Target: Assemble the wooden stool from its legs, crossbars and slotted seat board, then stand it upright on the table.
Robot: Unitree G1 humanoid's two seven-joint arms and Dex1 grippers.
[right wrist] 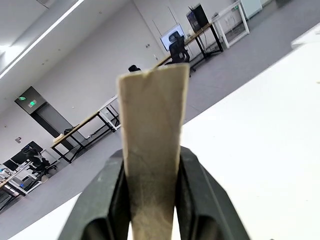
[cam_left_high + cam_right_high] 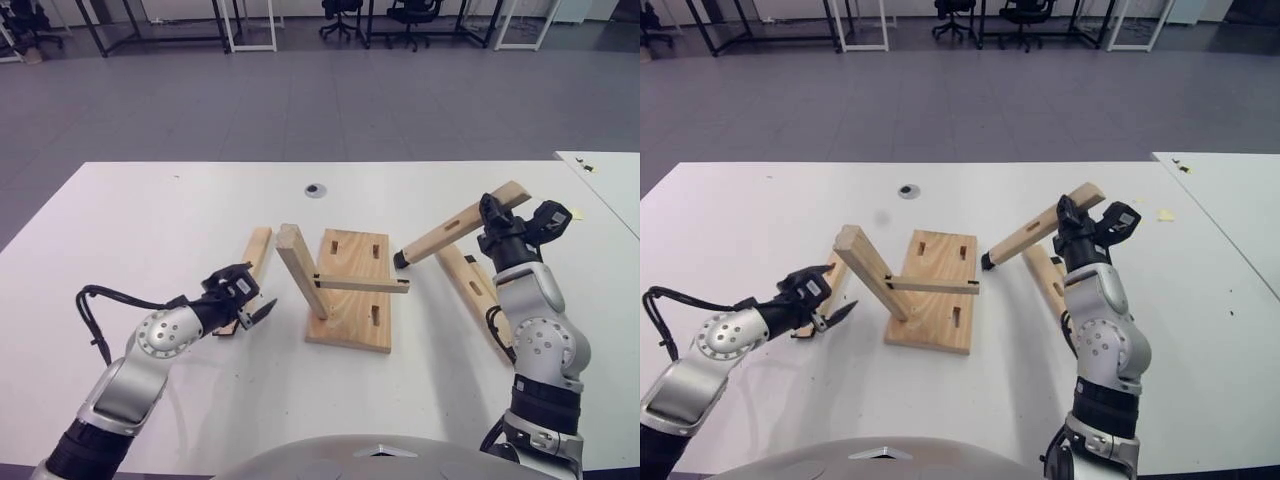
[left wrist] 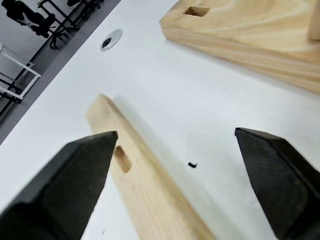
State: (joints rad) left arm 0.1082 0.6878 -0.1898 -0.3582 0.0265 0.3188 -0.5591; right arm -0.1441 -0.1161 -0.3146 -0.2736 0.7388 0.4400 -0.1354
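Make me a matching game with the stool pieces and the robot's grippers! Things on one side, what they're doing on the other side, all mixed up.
Things:
1. seat board
2. crossbar
3. left gripper
4. right gripper

States:
A. jaws shut on the black-tipped leg
B. lying flat on the table
C. jaws open beside the lying leg
D. sticking sideways out of the tilted leg standing on the board

Pairs: 1-B, 2-D, 3-C, 4-A

The seat board (image 3: 240,30) is cut off at the left wrist view's edge.
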